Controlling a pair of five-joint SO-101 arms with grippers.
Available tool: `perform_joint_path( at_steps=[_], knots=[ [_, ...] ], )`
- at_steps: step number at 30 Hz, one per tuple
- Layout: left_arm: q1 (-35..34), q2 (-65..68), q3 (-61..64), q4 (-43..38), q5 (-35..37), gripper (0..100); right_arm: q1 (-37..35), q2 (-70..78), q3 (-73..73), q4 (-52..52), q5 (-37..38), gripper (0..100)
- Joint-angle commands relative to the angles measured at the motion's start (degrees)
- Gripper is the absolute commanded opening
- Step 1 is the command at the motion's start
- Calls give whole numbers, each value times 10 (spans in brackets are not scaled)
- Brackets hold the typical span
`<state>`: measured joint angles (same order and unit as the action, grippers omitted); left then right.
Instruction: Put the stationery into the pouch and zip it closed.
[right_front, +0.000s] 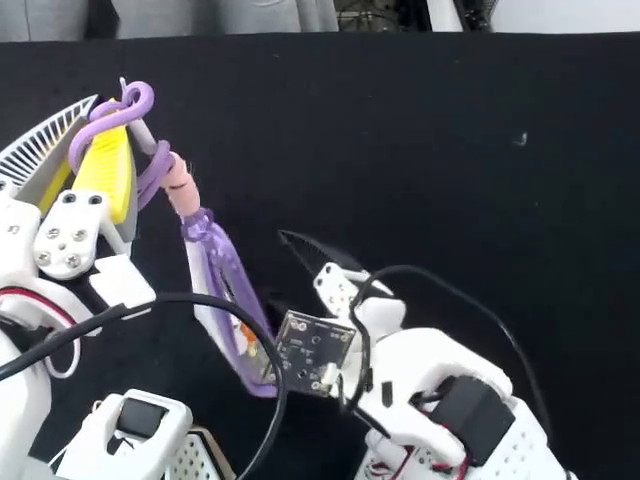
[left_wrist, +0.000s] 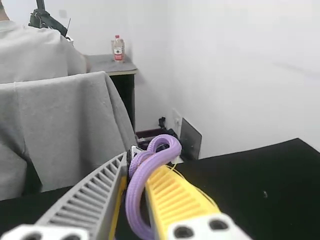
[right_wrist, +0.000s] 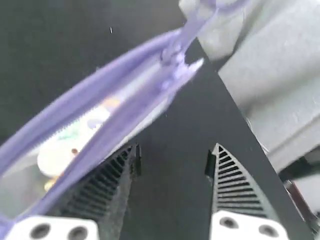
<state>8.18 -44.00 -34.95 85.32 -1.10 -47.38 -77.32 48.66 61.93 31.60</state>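
Left hand (right_front: 108, 120) is pinching the pouch's purple loop (left_wrist: 150, 165). The pouch (right_front: 225, 290) slants, long axis running down to the right hand (right_wrist: 172, 160), which is spread just beside its lower end and nearer the zip slider (right_wrist: 172, 54).

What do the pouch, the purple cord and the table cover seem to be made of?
Pouch: probably soft clear plastic with purple edging and a slight gloss; the contents show through its wall.
Purple cord: looks like a woven or rubbery round cord with a matte finish; it bends into a loop without kinks.
Table cover: seemingly black cloth, matte, with no reflections.
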Motion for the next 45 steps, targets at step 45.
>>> perform_joint_path(
  at_steps=[45],
  knots=[
    [265, 1, -93, 84, -55, 28, 48, -7, -77, 103, 5, 237]
  ],
)
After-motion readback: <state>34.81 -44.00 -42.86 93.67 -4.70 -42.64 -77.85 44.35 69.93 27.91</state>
